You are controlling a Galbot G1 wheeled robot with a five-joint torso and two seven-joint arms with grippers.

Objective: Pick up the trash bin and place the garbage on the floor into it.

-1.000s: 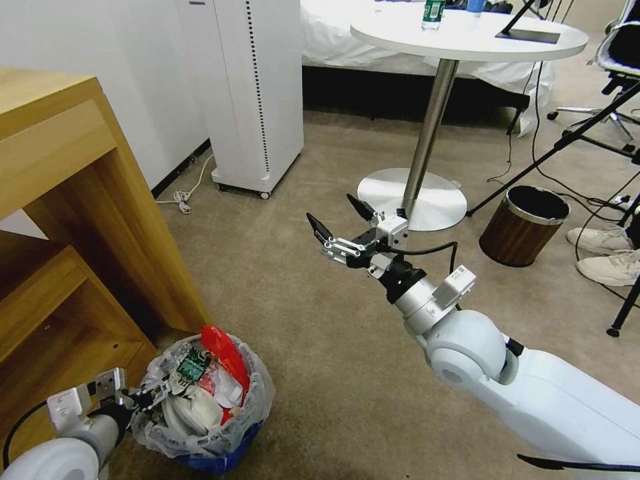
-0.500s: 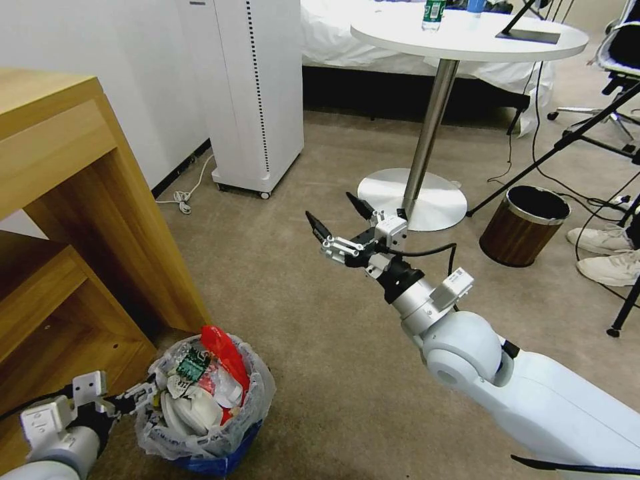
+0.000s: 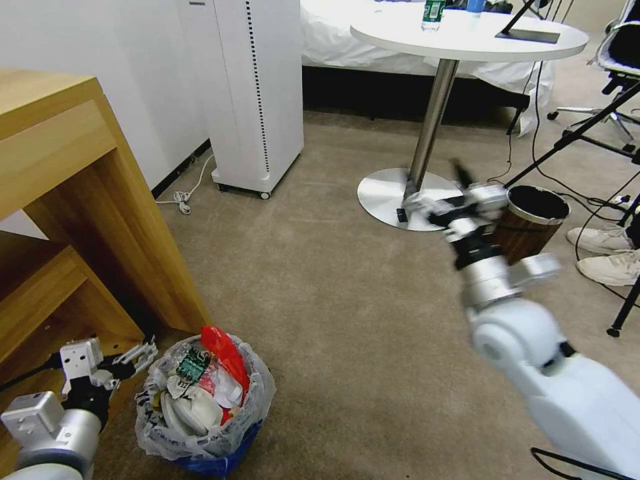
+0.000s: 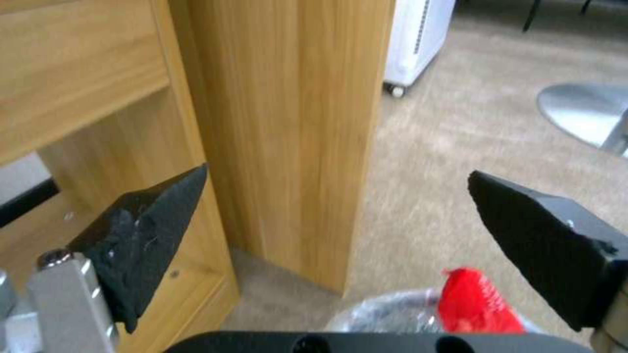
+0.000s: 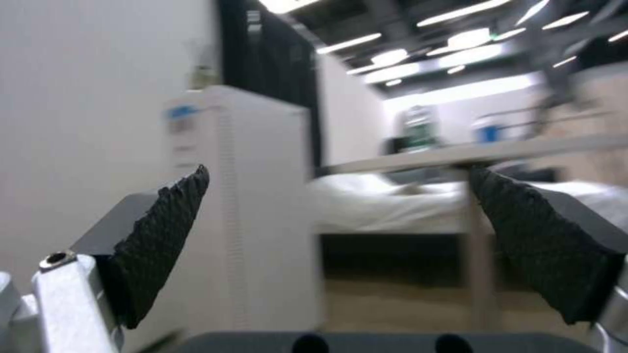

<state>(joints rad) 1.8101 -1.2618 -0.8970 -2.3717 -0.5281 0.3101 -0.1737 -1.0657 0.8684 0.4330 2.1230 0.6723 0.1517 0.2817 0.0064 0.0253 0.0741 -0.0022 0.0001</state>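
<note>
The trash bin (image 3: 203, 413) stands on the tan carpet (image 3: 320, 293), right by the bottom corner of the wooden shelf unit (image 3: 73, 200). It is a small blue bin with a crinkly clear bag (image 3: 257, 393) hanging over its rim. The garbage (image 3: 200, 387) is heaped inside the bin: a tall red wrapper (image 3: 223, 353) sticks up, with white things and a green-labelled piece packed around it. The left gripper (image 3: 137, 355) sits just beside the bin's rim, on the shelf side, and it is not touching the bin. Its two black fingers (image 4: 141, 235) are spread wide with nothing between them, and in the left wrist view the red wrapper (image 4: 474, 306) and a bit of the bag peek up below them. The right gripper (image 3: 443, 200) is up in the air, far from the bin, near the shiny round foot of the white table (image 3: 407, 197) and close to the brown wood-pattern bin (image 3: 527, 223). It looks smeared in the head view, but the right wrist view shows its black fingers (image 5: 164, 235) spread apart and holding nothing. A tall white machine (image 3: 250, 93) stands against the wall behind the carpet.
</note>
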